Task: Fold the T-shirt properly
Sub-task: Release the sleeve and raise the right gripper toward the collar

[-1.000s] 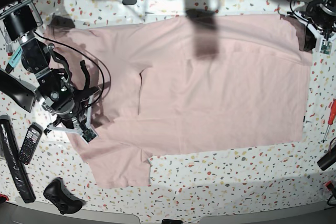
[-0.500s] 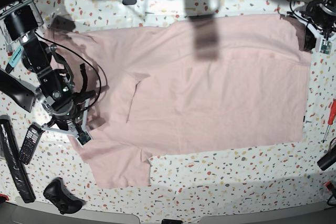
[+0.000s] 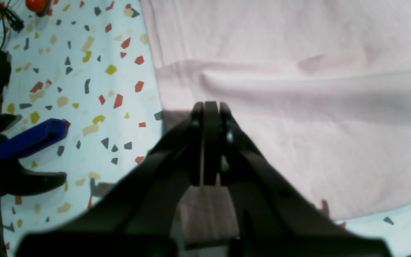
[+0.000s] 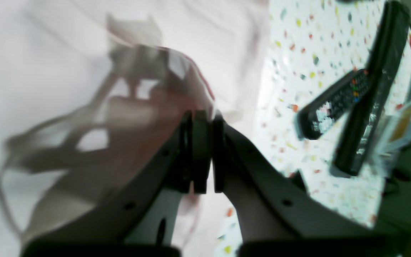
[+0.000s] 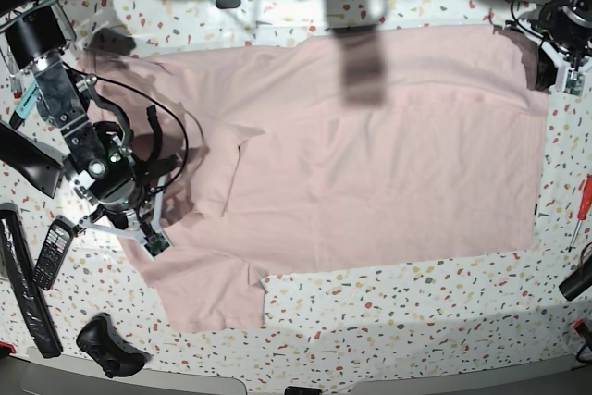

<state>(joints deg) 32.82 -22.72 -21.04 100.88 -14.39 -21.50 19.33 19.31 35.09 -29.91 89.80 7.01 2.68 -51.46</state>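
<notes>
The pale pink T-shirt [image 5: 370, 154] lies spread over the speckled table with its plain side up, and no lettering shows. My right gripper [image 5: 148, 231] is at the shirt's left edge by the lower sleeve. In the right wrist view it [image 4: 201, 117] is shut on a pinch of the pink cloth [image 4: 66, 53], which drapes over the fingertips. My left gripper [image 5: 541, 69] is at the shirt's top right corner. In the left wrist view it [image 3: 207, 107] is shut on nothing above the shirt, and a raised crease runs away from the tips.
A remote control [image 5: 51, 253], a long black bar [image 5: 23, 289] and a black game controller [image 5: 111, 346] lie left of the shirt. A red screwdriver [image 5: 583, 210] lies at the right edge. A blue clamp [image 3: 23, 139] lies beside the left gripper.
My right gripper shifted slightly while holding the cloth. The shirt's left part has bunched up and the fold near the collar has moved left. The left arm has not moved.
</notes>
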